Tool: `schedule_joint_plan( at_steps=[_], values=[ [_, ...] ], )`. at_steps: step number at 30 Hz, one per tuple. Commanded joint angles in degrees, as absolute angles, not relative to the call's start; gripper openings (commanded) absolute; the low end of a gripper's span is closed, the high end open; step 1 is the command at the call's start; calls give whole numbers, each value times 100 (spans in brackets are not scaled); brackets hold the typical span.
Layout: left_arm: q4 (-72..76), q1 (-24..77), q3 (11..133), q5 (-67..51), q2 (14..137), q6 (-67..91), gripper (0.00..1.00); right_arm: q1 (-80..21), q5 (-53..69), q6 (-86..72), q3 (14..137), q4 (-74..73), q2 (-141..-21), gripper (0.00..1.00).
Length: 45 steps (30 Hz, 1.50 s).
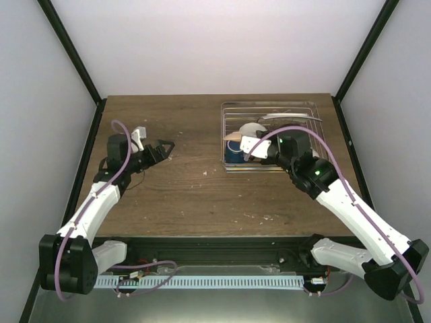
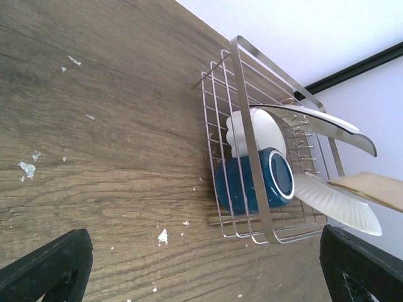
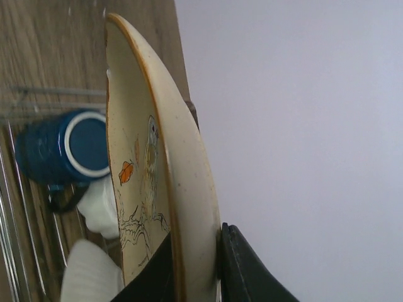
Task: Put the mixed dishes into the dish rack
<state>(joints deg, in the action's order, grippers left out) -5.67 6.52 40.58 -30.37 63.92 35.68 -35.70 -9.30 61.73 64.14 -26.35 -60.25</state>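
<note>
The dish rack (image 1: 273,104) sits at about 1 o'clock on the wooden table (image 1: 188,195), which is flecked with pale crumbs. The right gripper (image 3: 195,236) hangs over the rack's 6 o'clock side. Its two dark fingers are pinched on the edge of a cream plate (image 3: 157,157) that has a brown-orange rim and an owl and leaf drawn on its face. The plate is held on edge with that face turned toward the dark blue mug (image 2: 252,182). Whether the plate touches the wires cannot be told. The mug stands in the rack's 7 o'clock corner, its white-ringed end pointing up. Just beside it, toward the rack's middle, is the white scalloped bowl (image 2: 255,129). A white ribbed piece (image 2: 334,201) shows on the mug's other side, and it is unclear whether this belongs to the bowl. A dark-rimmed plate (image 2: 315,119) stands on edge along the rack's 12 o'clock side. The left gripper (image 1: 165,149) is well apart from the rack, at about 9 o'clock over bare wood. Its jaws are spread wide and hold nothing.
</note>
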Motion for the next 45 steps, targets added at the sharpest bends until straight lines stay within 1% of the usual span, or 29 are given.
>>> schedule_joint_plan(
  at_steps=[1,8,16,31,38,45],
  values=[
    [-430,646,4211,-3170,6433,3463,100,-3543,-1664,7755,6427,-1461,-5566,1],
    [-393,650,4106,-3192,6390,3464,100,-3438,-2176,8675,6171,-1025,-5257,1],
    [-302,645,4049,-3217,6445,3471,100,-2797,-2205,8791,5734,-1010,-5195,1],
    [-126,650,4044,-3288,6712,3489,100,-1828,-1669,8701,5314,-896,-5214,1],
    [-124,650,4047,-3295,6756,3493,100,-1150,-1076,8546,4811,-191,-5436,1],
    [-112,650,4083,-3217,6756,3559,100,-809,-585,8767,4554,735,-5780,1]
  ],
)
